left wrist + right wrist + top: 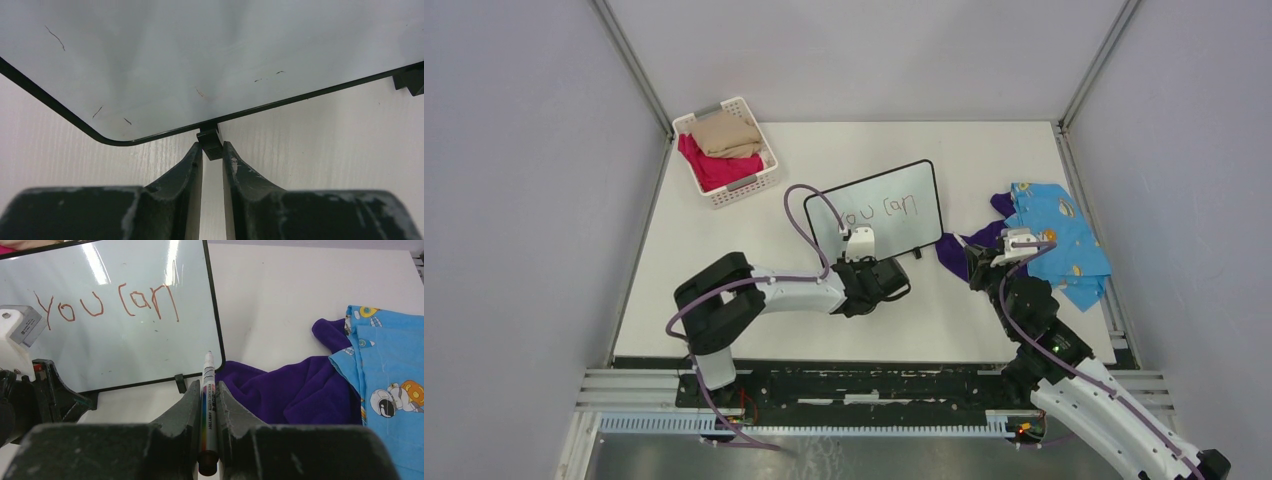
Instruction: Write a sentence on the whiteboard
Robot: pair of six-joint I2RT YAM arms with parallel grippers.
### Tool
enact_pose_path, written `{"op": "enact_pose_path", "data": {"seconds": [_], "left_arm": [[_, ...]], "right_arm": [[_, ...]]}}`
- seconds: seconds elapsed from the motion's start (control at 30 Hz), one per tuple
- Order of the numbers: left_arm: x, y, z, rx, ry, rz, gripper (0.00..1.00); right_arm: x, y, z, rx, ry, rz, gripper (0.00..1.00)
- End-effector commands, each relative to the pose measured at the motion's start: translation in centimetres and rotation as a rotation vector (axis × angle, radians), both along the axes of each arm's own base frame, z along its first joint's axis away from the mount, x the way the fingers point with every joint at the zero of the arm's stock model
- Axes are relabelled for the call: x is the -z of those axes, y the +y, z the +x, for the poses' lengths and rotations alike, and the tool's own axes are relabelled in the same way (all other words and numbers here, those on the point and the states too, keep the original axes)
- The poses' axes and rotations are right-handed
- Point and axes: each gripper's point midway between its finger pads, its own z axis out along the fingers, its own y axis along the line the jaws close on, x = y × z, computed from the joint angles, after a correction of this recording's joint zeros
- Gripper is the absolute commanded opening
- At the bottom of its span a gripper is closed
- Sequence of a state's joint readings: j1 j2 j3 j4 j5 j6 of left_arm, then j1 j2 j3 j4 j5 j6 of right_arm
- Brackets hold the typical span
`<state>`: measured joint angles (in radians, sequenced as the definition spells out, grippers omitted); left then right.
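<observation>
The whiteboard point(889, 210) stands tilted at the table's middle, with "You can" written on it in red. It also shows in the right wrist view point(115, 340) and in the left wrist view point(200, 60). My left gripper point(869, 262) sits at the board's near edge. Its jaws are closed on the board's small black left foot point(210, 141). My right gripper point(977, 262) is just right of the board and is shut on a whiteboard marker point(208, 365). The marker's uncapped tip points at the board's lower right corner, a little short of it.
A white slatted basket point(724, 192) with tan and pink cloths stands at the back left. A purple cloth point(290, 390) and a blue patterned cloth point(1059, 240) lie right of the board, under and beyond my right gripper. Grey walls enclose the table.
</observation>
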<state>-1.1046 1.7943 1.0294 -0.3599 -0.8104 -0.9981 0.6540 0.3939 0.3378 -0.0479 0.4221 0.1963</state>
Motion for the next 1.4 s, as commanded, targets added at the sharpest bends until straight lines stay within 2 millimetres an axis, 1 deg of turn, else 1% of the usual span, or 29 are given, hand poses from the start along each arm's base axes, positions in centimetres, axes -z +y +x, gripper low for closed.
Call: {"op": "enact_pose_path", "data": {"seconds": [0.0, 0.2, 0.27, 0.53, 0.63, 0.73, 0.8, 0.83, 0.93, 1.0, 1.1, 1.17, 1.37], "left_arm": [[0.4, 0.5, -0.2, -0.008, -0.004, -0.020, 0.18], [0.3, 1.7, -0.8, 0.000, -0.006, -0.013, 0.15], [0.5, 2.2, -1.0, 0.001, -0.002, -0.007, 0.15], [0.4, 3.0, -1.5, 0.013, 0.000, 0.002, 0.15], [-0.2, 2.6, -1.6, 0.047, -0.012, 0.004, 0.16], [-1.6, 1.6, -1.9, 0.097, -0.037, -0.005, 0.21], [-2.8, 1.2, -2.1, 0.124, -0.053, -0.023, 0.30], [-3.5, 0.9, -2.3, 0.137, -0.058, -0.041, 0.36], [-5.9, 0.7, -2.6, 0.172, -0.074, -0.091, 0.59], [-7.7, 1.1, -2.8, 0.182, -0.090, -0.110, 0.71], [-10.7, 2.0, -3.2, 0.211, -0.123, -0.129, 0.98], [-13.2, 3.4, -3.2, 0.201, -0.160, -0.119, 1.00], [-23.0, 11.2, -2.5, 0.017, -0.381, -0.043, 1.00]], "right_arm": [[-1.8, 0.2, 0.2, 0.000, -0.034, 0.035, 0.00], [-1.8, 0.5, 0.3, -0.010, -0.032, 0.041, 0.00], [-1.6, 0.5, 0.3, -0.011, -0.027, 0.037, 0.00], [-1.5, 0.7, 0.4, -0.016, -0.021, 0.033, 0.00], [-1.6, 0.8, 0.4, -0.021, -0.022, 0.032, 0.00], [-1.9, 1.0, 0.3, -0.036, -0.027, 0.028, 0.00], [-2.2, 1.0, 0.3, -0.039, -0.035, 0.025, 0.00], [-2.4, 1.0, 0.3, -0.041, -0.040, 0.023, 0.00], [-3.0, 1.1, 0.3, -0.051, -0.052, 0.017, 0.00], [-3.3, 1.2, 0.2, -0.059, -0.058, 0.017, 0.00], [-3.7, 1.4, 0.1, -0.070, -0.066, 0.016, 0.00], [-4.0, 1.4, 0.1, -0.076, -0.075, 0.014, 0.00], [-4.7, 1.6, 0.1, -0.091, -0.093, 0.011, 0.00]]}}
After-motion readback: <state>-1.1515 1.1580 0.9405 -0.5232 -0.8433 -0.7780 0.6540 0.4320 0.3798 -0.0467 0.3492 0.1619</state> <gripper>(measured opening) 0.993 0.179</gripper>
